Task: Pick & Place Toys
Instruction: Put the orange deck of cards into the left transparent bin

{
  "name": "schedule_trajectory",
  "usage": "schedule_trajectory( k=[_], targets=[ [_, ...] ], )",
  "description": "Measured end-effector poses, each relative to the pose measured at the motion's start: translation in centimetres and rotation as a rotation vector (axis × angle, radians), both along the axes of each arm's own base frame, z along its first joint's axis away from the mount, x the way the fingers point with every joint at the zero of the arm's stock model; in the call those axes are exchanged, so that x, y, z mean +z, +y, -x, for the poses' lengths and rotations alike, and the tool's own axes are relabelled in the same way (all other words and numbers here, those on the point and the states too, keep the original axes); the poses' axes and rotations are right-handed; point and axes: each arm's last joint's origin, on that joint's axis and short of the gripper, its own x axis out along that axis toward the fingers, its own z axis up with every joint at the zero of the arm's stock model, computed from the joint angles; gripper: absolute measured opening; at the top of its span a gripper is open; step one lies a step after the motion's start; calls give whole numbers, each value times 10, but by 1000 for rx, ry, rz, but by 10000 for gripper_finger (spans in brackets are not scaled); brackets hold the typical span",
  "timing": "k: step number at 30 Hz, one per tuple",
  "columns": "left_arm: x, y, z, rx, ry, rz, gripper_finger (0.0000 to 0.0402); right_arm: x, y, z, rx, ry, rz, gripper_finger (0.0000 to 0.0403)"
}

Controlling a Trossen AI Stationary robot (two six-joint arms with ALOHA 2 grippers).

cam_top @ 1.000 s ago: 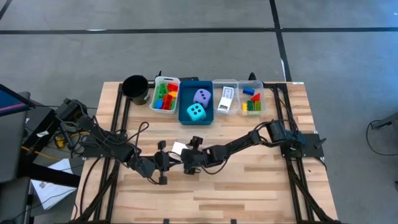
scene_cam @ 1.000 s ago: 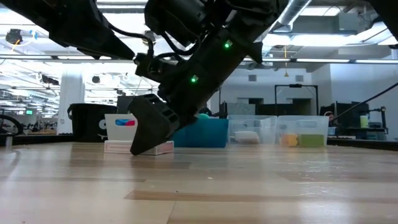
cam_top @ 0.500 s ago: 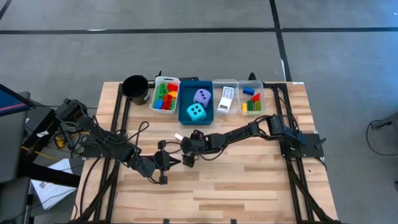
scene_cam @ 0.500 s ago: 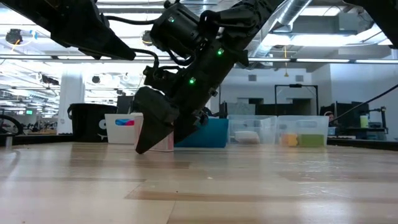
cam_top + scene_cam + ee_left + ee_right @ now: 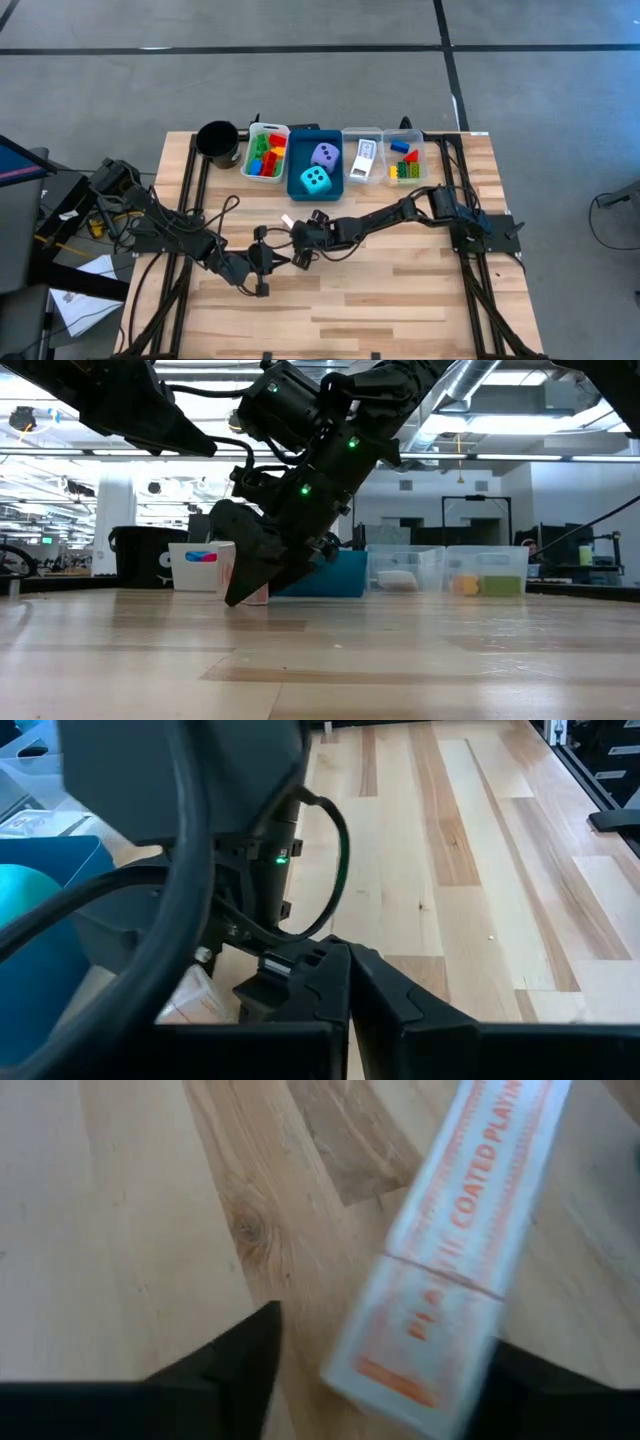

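i have the right gripper (image 5: 297, 238) out over the middle of the table (image 5: 400, 290), and its fingers are closing on a card pack (image 5: 450, 1260). in the right wrist view the pack sits slanted between my two dark fingers (image 5: 225, 1360), white with orange print along its edge, bare wood behind it. in the low view the same pack (image 5: 240, 572) shows at the gripper's tip, lifted at one end and tilted, its lower edge close to the wood; i cannot tell if it still touches.

the left gripper (image 5: 272, 260) waits just beside the right one, on its near side, fingers pressed together on nothing, tips pointing at the right gripper's wrist.

beyond the pack, along the far edge, the trays stand in a row. nearest in line is the blue tray (image 5: 316, 185) with the cyan die (image 5: 315, 179) and the lavender die (image 5: 324, 154) in it. to one side is a white tray (image 5: 265, 153) of coloured bricks (image 5: 264, 156), then the black cup (image 5: 217, 141). to the other side a clear tray (image 5: 362, 155) holds the second card pack (image 5: 364, 157), and the last clear tray (image 5: 405, 157) holds more bricks (image 5: 405, 165).
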Motion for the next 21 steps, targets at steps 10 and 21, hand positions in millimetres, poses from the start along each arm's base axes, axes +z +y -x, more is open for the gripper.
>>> schedule_trajectory(
  k=[10, 21],
  targets=[
    [0, 0, 0, 2, -1, 8, 0, -1, 6, 3, 13, 31, 90, 63],
    [0, 0, 0, 3, -4, 10, 0, 34, 4, 42, -123, 255, 278, 63]
  ],
)
